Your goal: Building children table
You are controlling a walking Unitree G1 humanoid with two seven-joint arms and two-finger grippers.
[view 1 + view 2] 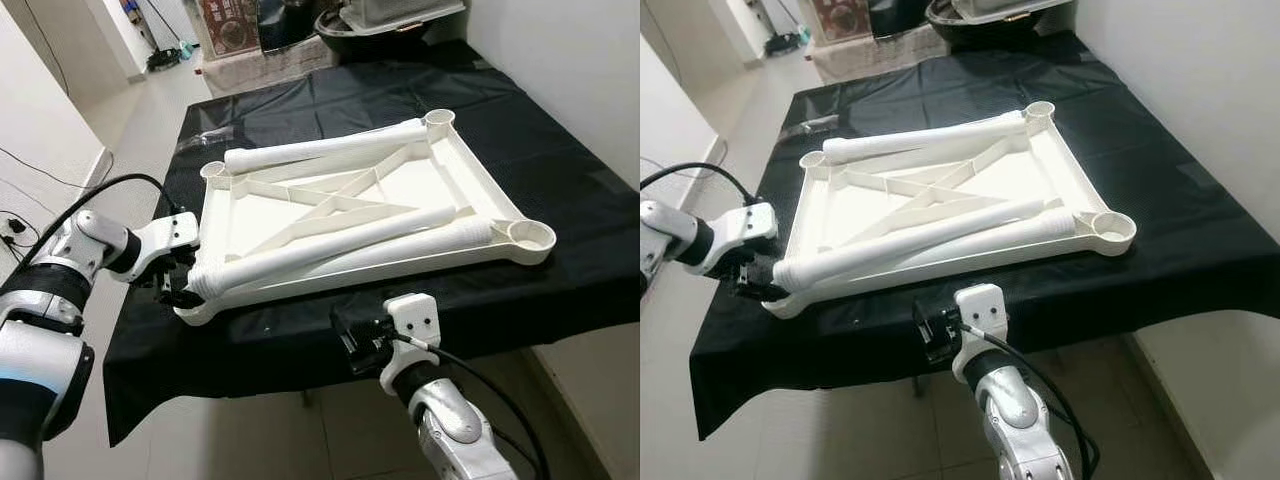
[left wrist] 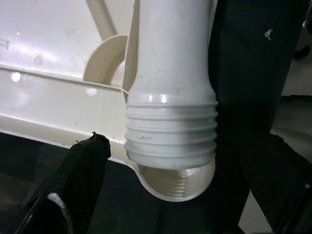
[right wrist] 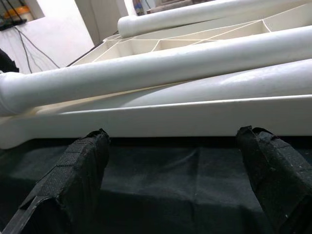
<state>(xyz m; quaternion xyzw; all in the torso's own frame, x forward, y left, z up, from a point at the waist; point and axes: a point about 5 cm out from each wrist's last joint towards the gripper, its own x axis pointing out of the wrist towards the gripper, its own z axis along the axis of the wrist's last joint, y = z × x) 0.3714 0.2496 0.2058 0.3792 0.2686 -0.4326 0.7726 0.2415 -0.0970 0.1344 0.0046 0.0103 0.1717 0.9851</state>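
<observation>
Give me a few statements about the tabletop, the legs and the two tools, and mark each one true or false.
1. The white tabletop lies underside up on the black cloth. True.
2. Three loose legs lie on it. True: one along the far edge, two crossing the middle.
3. A leg is already screwed upright into a corner socket. False: all lie flat.
4. The left tool is open at the threaded end of a leg. True.
5. The right tool grips the tabletop's near edge. False: it is open, short of the edge.
</observation>
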